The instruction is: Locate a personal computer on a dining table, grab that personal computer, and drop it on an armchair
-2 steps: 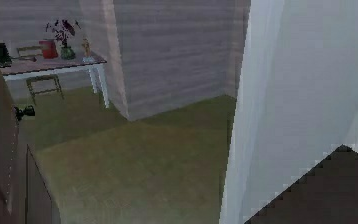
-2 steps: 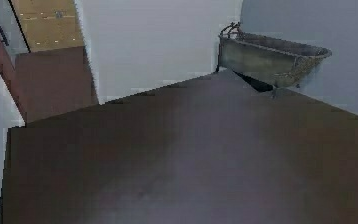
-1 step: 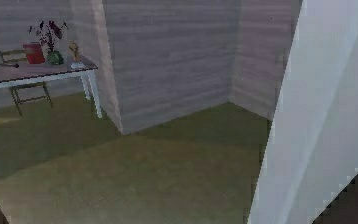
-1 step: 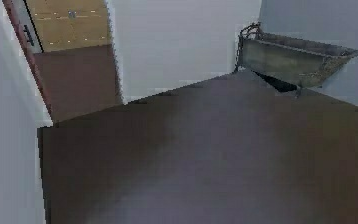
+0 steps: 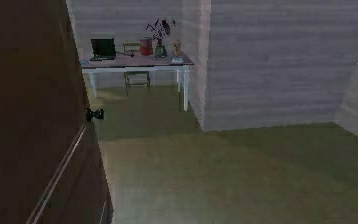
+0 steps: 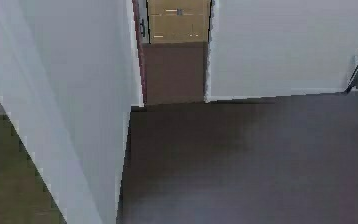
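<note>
The personal computer (image 5: 103, 47) sits in the upper left of the forward view, a dark screen standing upright at the left end of a white counter (image 5: 137, 63) against the far wall, well apart from the robot across a stretch of greenish floor (image 5: 237, 170). To its right on the same counter stand a reddish canister (image 5: 145, 46) and a vase of flowers (image 5: 161, 36); a stool (image 5: 137, 78) is tucked beneath. A dark door (image 5: 37, 120) with a round knob (image 5: 94, 114) takes up the left of that frame, and a pale wall (image 5: 267, 60) juts in at the right. In the arm side view a white wall corner (image 6: 77, 90) stands at the left and a doorway (image 6: 175, 50) at the top, over dark floor. What the jaws grasp, if anything, cannot be told. Finding the computer looks done and the approach is the step in hand: it lies ahead and somewhat toward the frame's left, screen broadside to the camera, its long axis running along the counter's length. The coming move likely calls for driving past the door's edge up to the counter, then turning so the arm's side faces the computer.
</note>
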